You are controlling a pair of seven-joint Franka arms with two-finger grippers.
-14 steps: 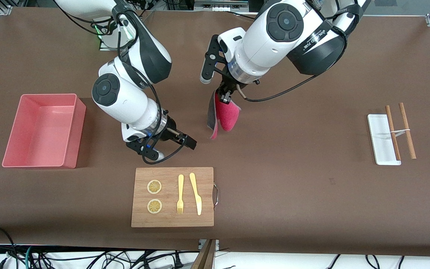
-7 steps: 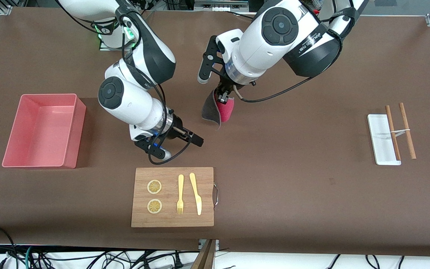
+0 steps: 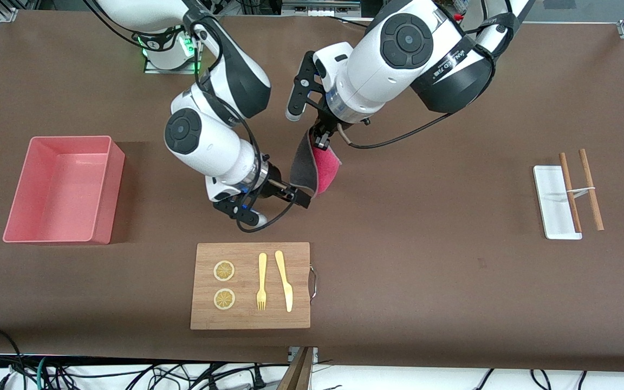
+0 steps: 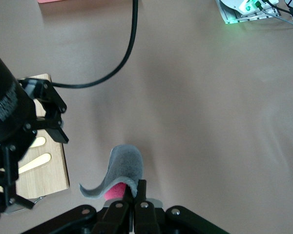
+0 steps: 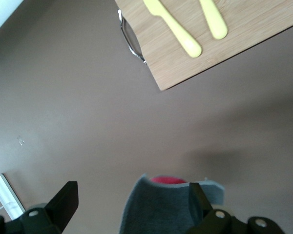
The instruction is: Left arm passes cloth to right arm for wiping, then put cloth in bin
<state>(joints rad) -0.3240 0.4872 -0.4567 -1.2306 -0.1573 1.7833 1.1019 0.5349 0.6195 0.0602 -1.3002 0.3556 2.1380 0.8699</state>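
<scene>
Cloth hanging from the left gripper, right gripper's open jaws close to its lower edge.

The cloth (image 3: 314, 168) hangs folded in the air above the bare table, farther from the front camera than the wooden board (image 3: 251, 286); its dark grey face curls outward and the magenta-pink face shows inside the fold. The left gripper (image 3: 321, 142) is clamped tight on the cloth's top edge. The right gripper (image 3: 297, 196) has its fingers spread wide, with the cloth's lower part just beyond them and not pinched. The right wrist view shows the grey cloth (image 5: 161, 207) just beyond the two spread fingertips (image 5: 66, 200), which the front view hides. The bin (image 3: 63, 188) stands well apart from the board, toward the right arm's end of the table.
</scene>
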